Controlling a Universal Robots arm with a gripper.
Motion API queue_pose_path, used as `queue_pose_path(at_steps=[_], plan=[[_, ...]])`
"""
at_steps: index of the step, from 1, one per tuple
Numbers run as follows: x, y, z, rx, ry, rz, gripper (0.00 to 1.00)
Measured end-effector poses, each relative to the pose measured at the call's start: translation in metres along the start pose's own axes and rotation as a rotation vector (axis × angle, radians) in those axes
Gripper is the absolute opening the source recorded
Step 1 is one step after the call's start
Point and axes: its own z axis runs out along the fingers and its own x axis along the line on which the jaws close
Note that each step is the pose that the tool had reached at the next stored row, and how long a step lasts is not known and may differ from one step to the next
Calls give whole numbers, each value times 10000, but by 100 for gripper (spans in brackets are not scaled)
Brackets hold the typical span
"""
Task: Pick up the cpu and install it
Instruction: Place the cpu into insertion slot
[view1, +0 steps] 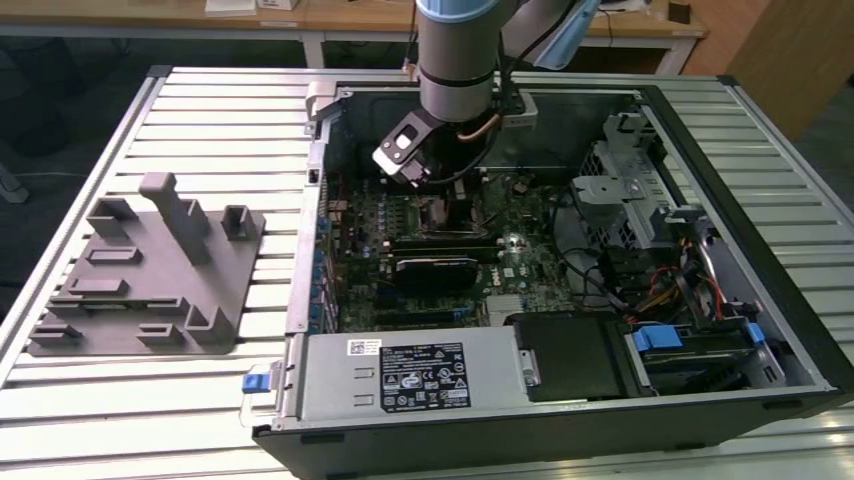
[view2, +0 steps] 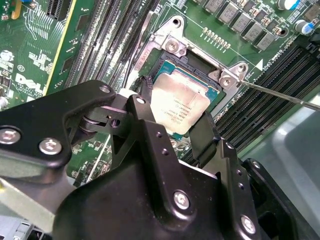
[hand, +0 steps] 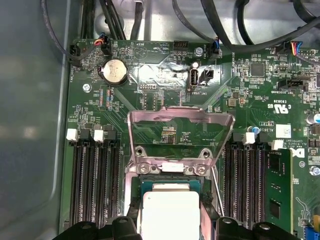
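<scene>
Inside the open computer case (view1: 310, 150) lying on the table (view1: 200, 100), toward the table's far edge, the end effector (view2: 172, 114) is clamped on the cpu (view2: 180, 100), one finger against each opposite edge. The cpu sits at the open socket (view2: 192, 62), silver top up, with the metal load plate (hand: 180, 120) raised.

The cpu (view2: 180, 102) – a small flat square chip with a dull silver-metal top, faint print and a green board showing along one side – sits metal side up and roughly level over the open motherboard socket (view2: 197, 62). Black fingers (view2: 202, 135) clasp two opposite edges – the first wrist view shows the cpu (hand: 170, 215) squared to the socket frame.
</scene>
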Motion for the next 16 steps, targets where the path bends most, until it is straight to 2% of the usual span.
queue_pose_path(at_steps=[16], plan=[[-17,-2,23,0,-1,24,54]])
